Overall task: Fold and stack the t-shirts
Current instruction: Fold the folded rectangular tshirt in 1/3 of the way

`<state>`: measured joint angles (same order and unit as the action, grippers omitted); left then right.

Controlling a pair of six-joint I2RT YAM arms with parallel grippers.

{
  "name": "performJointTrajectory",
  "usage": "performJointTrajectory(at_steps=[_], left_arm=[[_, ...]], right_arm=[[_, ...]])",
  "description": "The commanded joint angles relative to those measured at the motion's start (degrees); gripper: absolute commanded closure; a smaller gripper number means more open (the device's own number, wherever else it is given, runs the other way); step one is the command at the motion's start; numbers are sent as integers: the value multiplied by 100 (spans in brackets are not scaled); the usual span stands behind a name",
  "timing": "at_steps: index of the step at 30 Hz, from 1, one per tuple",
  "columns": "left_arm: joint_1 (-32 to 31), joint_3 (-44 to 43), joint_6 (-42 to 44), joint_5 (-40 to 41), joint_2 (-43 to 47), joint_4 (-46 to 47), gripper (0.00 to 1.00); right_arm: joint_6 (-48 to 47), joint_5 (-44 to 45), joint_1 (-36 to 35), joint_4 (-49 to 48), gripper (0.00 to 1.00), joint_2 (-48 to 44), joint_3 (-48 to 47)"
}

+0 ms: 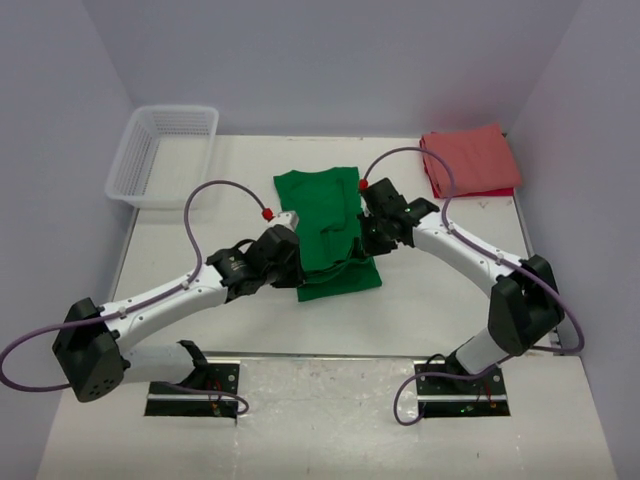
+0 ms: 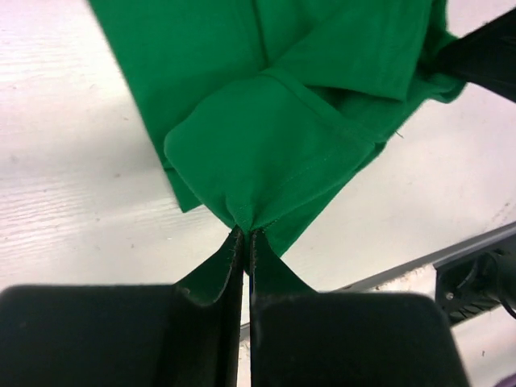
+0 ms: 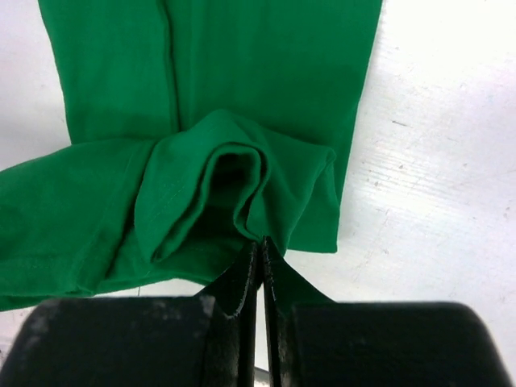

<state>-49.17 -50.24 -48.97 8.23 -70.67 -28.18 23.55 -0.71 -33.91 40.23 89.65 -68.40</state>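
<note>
Left end effector [image 2: 246,234] pinched shut on green t-shirt [image 1: 315,200] at its left edge, right end effector [image 3: 260,246] clamped on its right edge, green t-shirt partly folded mid-tabletop [image 1: 160,250], salmon-red t-shirt [image 1: 468,160] folded beyond its right, white mesh basket [image 1: 128,150] beyond its left

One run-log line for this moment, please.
left gripper: shut on green shirt | right gripper: shut on green shirt | red shirt: folded, far right | basket: far left
</note>
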Motion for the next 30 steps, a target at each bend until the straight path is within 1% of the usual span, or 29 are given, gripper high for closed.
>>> performJointTrajectory(at_steps=[1, 5, 10, 16, 19, 23, 28, 30], left_arm=[[4, -81, -183, 398, 2, -29, 100], [-5, -512, -34, 521, -420, -152, 100], [91, -1066, 89, 750, -1070, -161, 100], [522, -1436, 283, 689, -1738, -30, 100], [968, -1585, 414, 383, -2090, 76, 100], [1286, -1761, 599, 241, -2494, 190, 100], [1497, -2121, 845, 171, -3048, 296, 100], [1541, -2279, 933, 161, -3285, 340, 100]], right_arm=[[71, 325, 16, -103, 100, -36, -120], [-52, 317, 16, -15, 100, 439, -585], [-184, 370, 16, 117, 100, 1063, -1403], [-316, 326, 192, 380, 100, 1810, -2300], [-377, 195, 332, 398, 100, 2074, -2590], [-465, 107, 473, 530, 100, 2469, -2959], [-518, 106, 657, 548, 100, 2962, -3276], [-588, -60, 719, 548, 100, 3093, -3390]])
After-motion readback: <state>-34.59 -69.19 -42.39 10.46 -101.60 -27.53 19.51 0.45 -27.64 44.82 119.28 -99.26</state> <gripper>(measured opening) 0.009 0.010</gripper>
